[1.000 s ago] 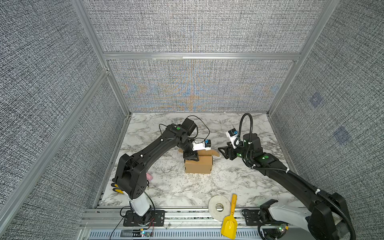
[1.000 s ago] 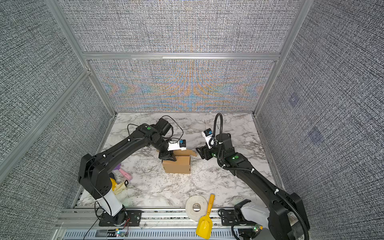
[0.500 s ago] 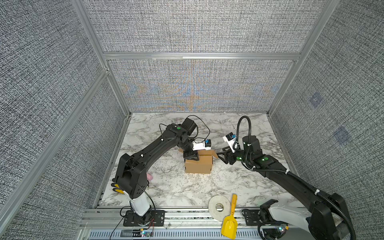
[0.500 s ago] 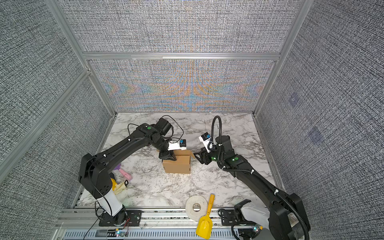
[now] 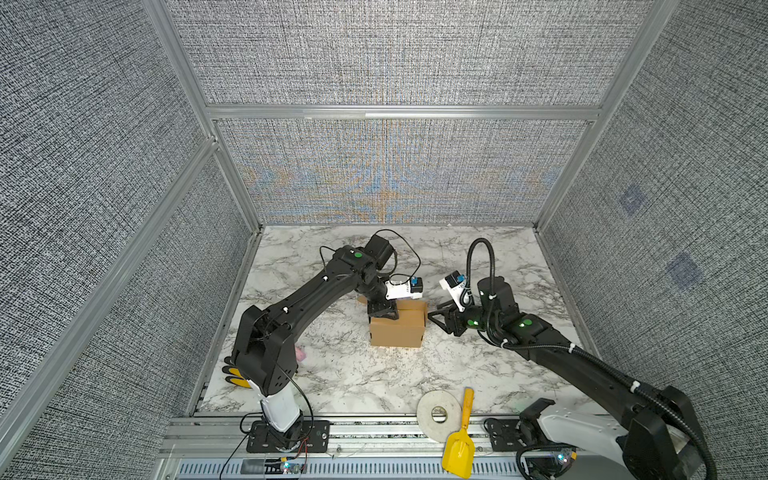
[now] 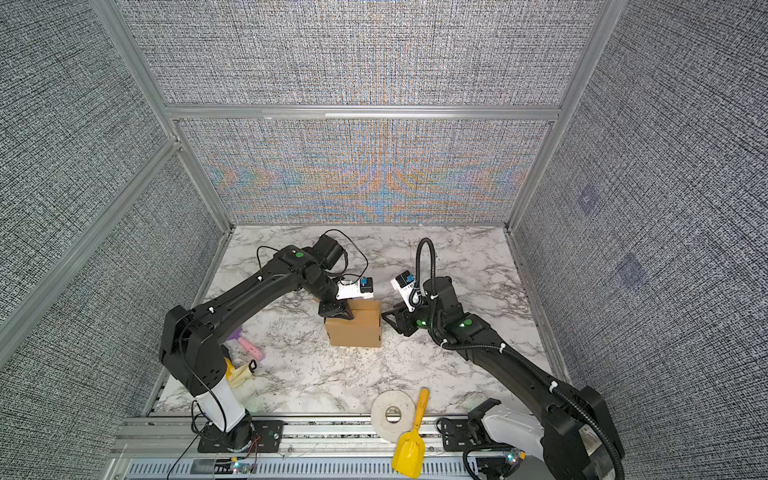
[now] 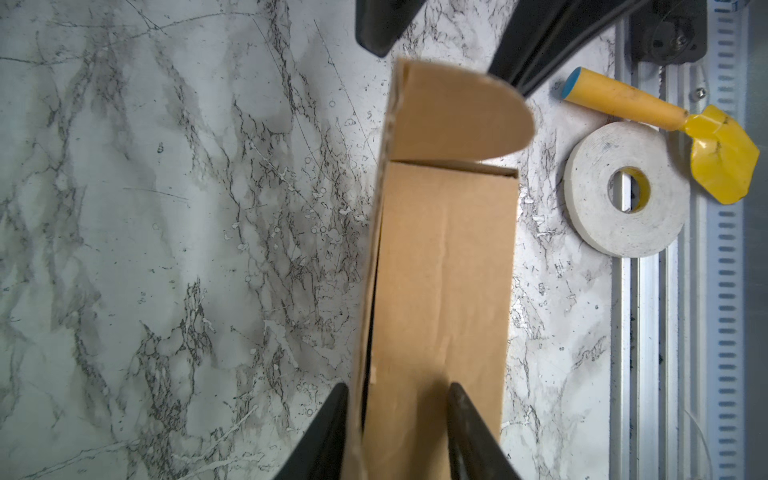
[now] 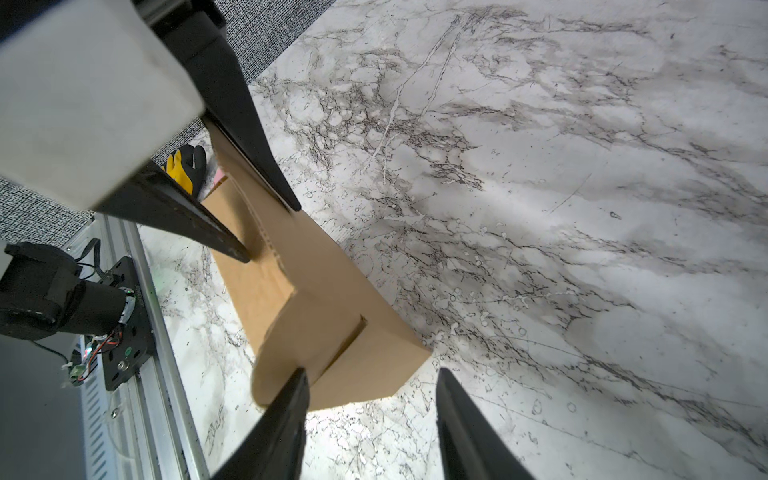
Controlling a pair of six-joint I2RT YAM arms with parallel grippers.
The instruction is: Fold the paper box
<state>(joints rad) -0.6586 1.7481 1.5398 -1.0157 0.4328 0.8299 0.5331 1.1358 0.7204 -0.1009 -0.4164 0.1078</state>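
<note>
Top view, front edge first, says Ana: white tape roll (image 5: 439, 415) and yellow scoop (image 5: 459, 446) lie at the bench's (image 5: 332, 374) front edge. Mid-bench stands the paper box (image 5: 399, 334), walls up.

Ben: And the grippers?

Ana: Left gripper (image 5: 383, 311) straddles the box's top edge nearest the bench's rear-left corner; whether it pinches, I cannot tell. Right gripper (image 5: 434, 316) hangs released just beside the end facing the bench's right edge, where a rounded flap (image 8: 299, 332) sticks out.

Ben: Then I'd steady with the left and have the right swing that flap around its crease, pressing near the fold so the cardboard doesn't buckle.
</note>
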